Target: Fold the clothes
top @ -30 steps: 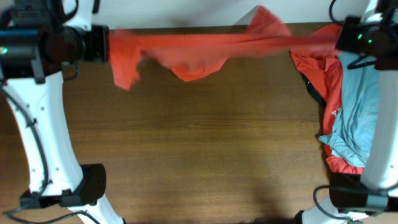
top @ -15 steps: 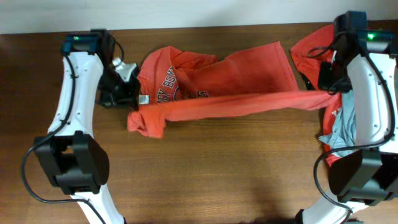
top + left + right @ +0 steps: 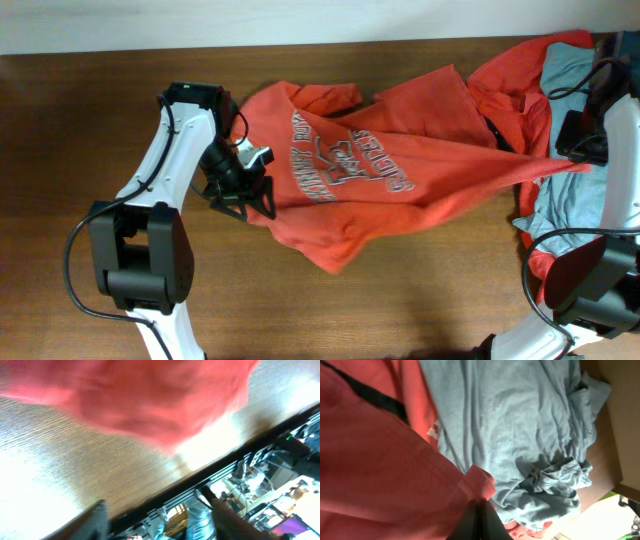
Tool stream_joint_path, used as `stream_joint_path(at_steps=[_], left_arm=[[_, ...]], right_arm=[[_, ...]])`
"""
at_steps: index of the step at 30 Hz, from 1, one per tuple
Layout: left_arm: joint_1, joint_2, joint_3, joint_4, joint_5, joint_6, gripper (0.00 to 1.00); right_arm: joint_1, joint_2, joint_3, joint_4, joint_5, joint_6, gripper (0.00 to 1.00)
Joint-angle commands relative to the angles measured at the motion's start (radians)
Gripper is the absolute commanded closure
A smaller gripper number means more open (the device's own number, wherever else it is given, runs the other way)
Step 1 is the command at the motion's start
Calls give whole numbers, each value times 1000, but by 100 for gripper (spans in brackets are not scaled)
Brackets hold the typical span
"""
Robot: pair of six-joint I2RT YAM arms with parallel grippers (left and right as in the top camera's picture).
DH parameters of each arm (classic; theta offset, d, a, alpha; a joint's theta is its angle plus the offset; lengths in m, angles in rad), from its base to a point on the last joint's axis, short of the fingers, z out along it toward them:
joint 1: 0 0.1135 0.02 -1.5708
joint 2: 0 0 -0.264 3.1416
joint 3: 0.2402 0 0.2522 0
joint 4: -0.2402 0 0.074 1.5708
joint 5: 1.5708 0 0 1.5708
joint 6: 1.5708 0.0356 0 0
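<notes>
An orange-red T-shirt (image 3: 380, 170) with pale lettering lies spread across the middle of the table, one corner pulled out taut to the right. My right gripper (image 3: 578, 150) holds that corner. In the right wrist view its fingers (image 3: 480, 521) are shut on a fold of the orange-red cloth (image 3: 380, 460). My left gripper (image 3: 245, 195) sits at the shirt's left edge, touching nothing. Its jaws (image 3: 160, 520) stand wide apart with nothing between them, and the blurred shirt (image 3: 145, 400) lies beyond. More clothes are piled at the right: a grey-blue T-shirt (image 3: 560, 210) (image 3: 520, 425) on another orange-red one (image 3: 510, 90).
The brown wooden table (image 3: 400, 290) shows bare wood in front of the shirt and at the far left. The pile at the right reaches the table's right edge. In the left wrist view the table's edge (image 3: 225, 467) runs close by, with clutter beyond.
The shirt, stretched between both grippers before, now lies spread on the table. My left gripper has let go and opened. Both arms have moved toward the table's front.
</notes>
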Motion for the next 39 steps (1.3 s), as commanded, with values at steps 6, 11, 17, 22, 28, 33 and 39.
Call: stream_joint_path(at_steps=[6,11,17,22,28,33,39], left_arm=[[-21,0,-37,77,-43,-143,21],[-115,0,-152,123,30,-144,30],[-251,0,-328,256,109,-205,29],[-301,0,-358,350,147,-297,27],[-323,0,-359,457,53,-451,27],[-325,0,-359,478,19,-470,34],[-325,0,-358,514,19,-472,98]], right_arm=[[1,-10,2,12,38,16,96],[1,-10,2,26,13,15,96],[1,-10,2,26,13,15,96],[1,-10,2,29,13,15,96],[1,-10,2,30,13,15,96],[1,-10,2,37,-7,15,96],[1,-10,2,37,-9,15,96]])
